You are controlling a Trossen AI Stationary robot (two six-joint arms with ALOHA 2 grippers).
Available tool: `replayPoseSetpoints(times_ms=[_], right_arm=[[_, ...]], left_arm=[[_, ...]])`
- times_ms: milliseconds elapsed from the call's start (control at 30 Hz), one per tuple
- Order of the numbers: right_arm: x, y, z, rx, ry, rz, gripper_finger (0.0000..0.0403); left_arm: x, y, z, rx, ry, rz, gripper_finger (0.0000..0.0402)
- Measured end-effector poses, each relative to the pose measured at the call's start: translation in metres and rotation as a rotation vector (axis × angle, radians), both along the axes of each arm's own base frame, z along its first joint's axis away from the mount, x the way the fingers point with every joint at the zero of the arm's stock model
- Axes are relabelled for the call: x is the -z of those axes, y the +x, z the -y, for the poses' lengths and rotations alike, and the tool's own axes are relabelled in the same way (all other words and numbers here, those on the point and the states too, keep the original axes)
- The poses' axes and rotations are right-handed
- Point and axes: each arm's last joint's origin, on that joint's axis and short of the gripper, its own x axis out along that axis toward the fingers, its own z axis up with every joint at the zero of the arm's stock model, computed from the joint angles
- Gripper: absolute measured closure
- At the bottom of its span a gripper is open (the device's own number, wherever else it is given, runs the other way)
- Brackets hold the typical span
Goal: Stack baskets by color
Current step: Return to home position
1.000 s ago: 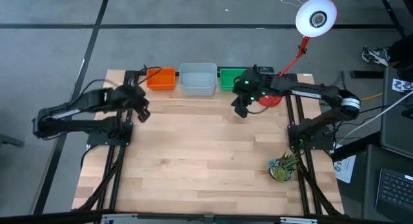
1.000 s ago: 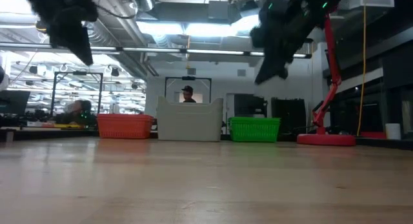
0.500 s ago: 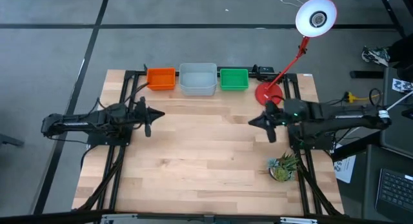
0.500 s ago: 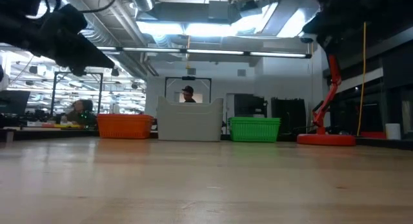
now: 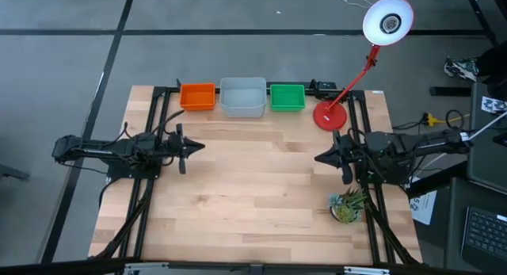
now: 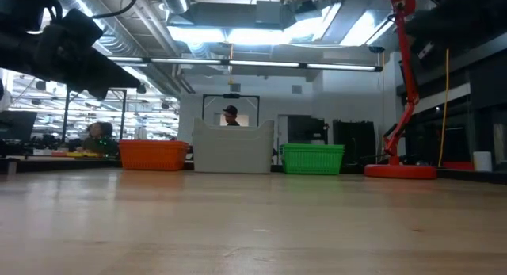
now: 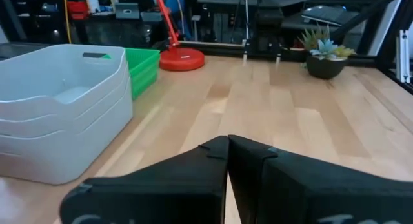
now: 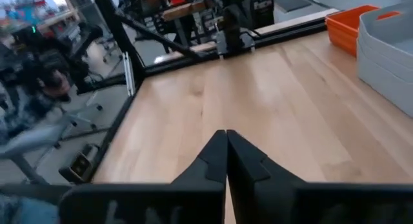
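Note:
Three basket stacks stand in a row along the table's far edge: orange [image 5: 197,97], grey-white [image 5: 242,97] and green [image 5: 287,97]. The left wrist view shows the grey-white baskets [image 7: 61,108] nested in one another, with the green ones [image 7: 143,69] behind. My left gripper [image 5: 196,146] hovers shut over the table's left side, pointing level toward the right edge. Over the right side, my right gripper [image 5: 318,158] is shut too and points toward the left edge. Neither holds anything, as both wrist views, left [image 7: 228,141] and right [image 8: 226,135], show.
A red desk lamp stands with its round base [image 5: 329,116] at the far right, beside the green baskets. A small potted plant [image 5: 347,205] sits near the right edge. Bare wood lies between the two grippers. A person [image 6: 230,115] shows beyond the far edge.
My right gripper has drawn back from beside the green baskets toward the table's right and near edges, turning to point left. My left gripper has sunk and tipped up from pointing down to level. The baskets have stayed where they were.

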Motion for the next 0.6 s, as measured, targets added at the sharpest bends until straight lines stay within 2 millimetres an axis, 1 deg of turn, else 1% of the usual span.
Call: replayPoseSetpoints(times_ms=[100,333,433,600], right_arm=[[0.009,-0.004,0.0,0.023,-0.039,-0.001,0.0402],[0.041,-0.01,0.004,0.178,-0.131,-0.01,0.0402],[0.053,-0.012,0.004,0.167,-0.18,0.007,0.0402],[0.062,-0.014,0.003,0.102,-0.188,0.085,0.0402]], left_arm=[[0.0,0.0,-0.001,-0.018,0.001,0.0,0.04],[0.0,0.0,-0.001,-0.042,0.004,-0.002,0.0401],[0.0,0.0,-0.001,-0.043,0.004,-0.002,0.0399],[0.0,0.0,-0.001,-0.043,0.004,-0.003,0.0394]])
